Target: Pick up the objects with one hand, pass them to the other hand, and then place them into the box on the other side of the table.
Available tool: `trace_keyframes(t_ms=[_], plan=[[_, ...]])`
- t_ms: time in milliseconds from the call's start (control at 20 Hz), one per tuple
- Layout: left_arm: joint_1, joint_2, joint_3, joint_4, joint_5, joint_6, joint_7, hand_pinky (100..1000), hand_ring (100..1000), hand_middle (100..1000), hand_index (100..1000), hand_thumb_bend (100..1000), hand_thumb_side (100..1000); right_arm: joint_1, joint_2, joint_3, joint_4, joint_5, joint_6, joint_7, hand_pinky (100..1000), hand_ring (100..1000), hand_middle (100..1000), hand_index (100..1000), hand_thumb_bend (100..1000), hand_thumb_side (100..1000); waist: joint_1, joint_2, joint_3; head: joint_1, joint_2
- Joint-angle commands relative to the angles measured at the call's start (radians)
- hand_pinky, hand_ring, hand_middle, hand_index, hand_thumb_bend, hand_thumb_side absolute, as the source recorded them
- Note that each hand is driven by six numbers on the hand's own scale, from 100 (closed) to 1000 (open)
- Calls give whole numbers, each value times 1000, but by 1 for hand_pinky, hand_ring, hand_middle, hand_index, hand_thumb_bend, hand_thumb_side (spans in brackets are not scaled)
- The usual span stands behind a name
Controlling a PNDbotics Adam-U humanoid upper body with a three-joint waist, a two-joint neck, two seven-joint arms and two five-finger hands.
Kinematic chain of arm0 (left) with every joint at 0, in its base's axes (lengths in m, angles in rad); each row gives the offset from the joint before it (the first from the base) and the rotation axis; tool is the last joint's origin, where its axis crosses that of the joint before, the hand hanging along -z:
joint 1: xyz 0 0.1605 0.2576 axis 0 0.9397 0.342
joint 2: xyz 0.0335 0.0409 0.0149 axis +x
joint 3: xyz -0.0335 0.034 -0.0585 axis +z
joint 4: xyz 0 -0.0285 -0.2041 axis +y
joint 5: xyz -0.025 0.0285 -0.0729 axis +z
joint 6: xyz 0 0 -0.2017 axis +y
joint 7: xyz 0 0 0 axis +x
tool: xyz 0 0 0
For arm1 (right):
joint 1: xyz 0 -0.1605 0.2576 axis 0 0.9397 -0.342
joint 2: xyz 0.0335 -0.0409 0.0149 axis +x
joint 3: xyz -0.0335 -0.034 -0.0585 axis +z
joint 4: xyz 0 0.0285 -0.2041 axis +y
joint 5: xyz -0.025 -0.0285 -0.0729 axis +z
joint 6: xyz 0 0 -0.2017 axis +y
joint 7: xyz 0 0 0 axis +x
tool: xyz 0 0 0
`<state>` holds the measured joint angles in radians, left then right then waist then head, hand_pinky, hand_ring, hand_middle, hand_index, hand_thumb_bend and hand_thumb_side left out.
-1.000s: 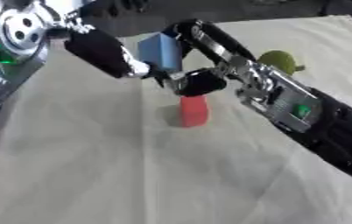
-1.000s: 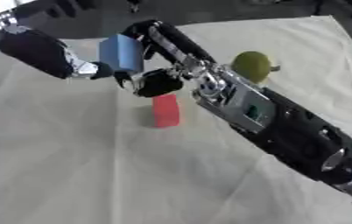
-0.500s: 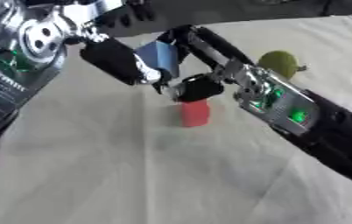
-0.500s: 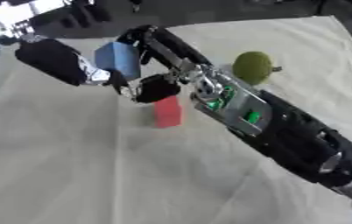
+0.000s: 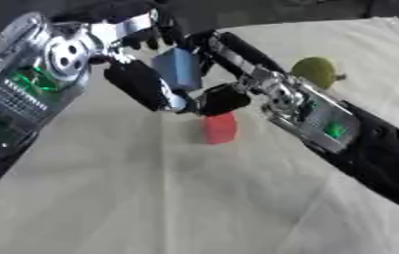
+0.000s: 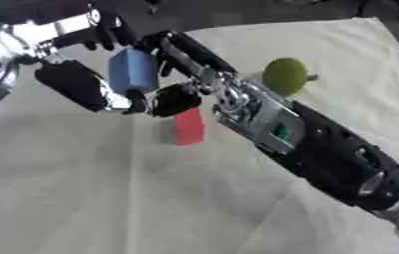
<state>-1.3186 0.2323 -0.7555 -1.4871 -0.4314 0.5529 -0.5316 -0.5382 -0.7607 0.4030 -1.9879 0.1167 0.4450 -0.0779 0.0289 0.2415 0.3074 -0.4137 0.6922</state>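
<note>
1. blue first: i see a blue block (image 6: 132, 71) up off the table, caught between my two hands above the cloth.
2. my right hand (image 6: 178, 62) comes in along the long black and silver arm from the lower right; its fingers curl round the block's right side, with a dark thumb tip below it.
3. my left hand (image 5: 142, 85) reaches in from the upper left; its black thumb lies at the block's lower left and the fingers arch over the top edge, so both hands touch the block. i cannot tell which one bears it.
4. a red block (image 5: 220, 127) stands on the pale cloth (image 5: 177, 198), just under the two hands.
5. a green round fruit (image 6: 285, 75) with a short stem lies on the cloth beyond my right arm, well apart from the red block.
</note>
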Motion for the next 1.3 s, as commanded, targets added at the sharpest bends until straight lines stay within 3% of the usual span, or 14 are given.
trace_keyframes(t_ms=[50, 250, 500, 900, 950, 1300], plan=[[-18, 0, 5, 10, -44, -7, -17, 787, 770, 753, 809, 655, 221, -20, -10, -9, -12, 5, 19, -2, 596, 592, 436, 583, 110, 100, -2, -14, -2, -3, -5], [-15, -8, 9, 29, -122, -15, -13, 777, 757, 735, 808, 646, 152, -18, -8, -6, -12, 0, 18, -2, 593, 590, 434, 582, 107, 100, -2, -13, -3, -3, -8], [-8, -20, 14, 43, -172, -10, 4, 773, 753, 733, 810, 610, 146, -16, -4, -1, -12, -1, 11, 2, 591, 589, 433, 580, 109, 100, -3, -12, -4, -4, -11], [-4, -24, 18, 35, -161, 16, 54, 771, 751, 732, 810, 580, 161, -10, -2, 3, -12, 4, 2, 14, 591, 588, 432, 580, 113, 100, -4, -10, -4, -6, -16], [-4, -25, 18, 35, -157, 19, 57, 766, 742, 718, 802, 533, 189, -9, -2, 3, -12, 5, 2, 15, 588, 587, 432, 579, 114, 100, -4, -9, -4, -6, -16], [0, -34, 16, 52, -99, 30, 93, 753, 716, 685, 772, 488, 224, -6, 0, 5, -12, 9, -3, 17, 579, 582, 429, 577, 125, 100, -4, -5, -7, -6, -22]])
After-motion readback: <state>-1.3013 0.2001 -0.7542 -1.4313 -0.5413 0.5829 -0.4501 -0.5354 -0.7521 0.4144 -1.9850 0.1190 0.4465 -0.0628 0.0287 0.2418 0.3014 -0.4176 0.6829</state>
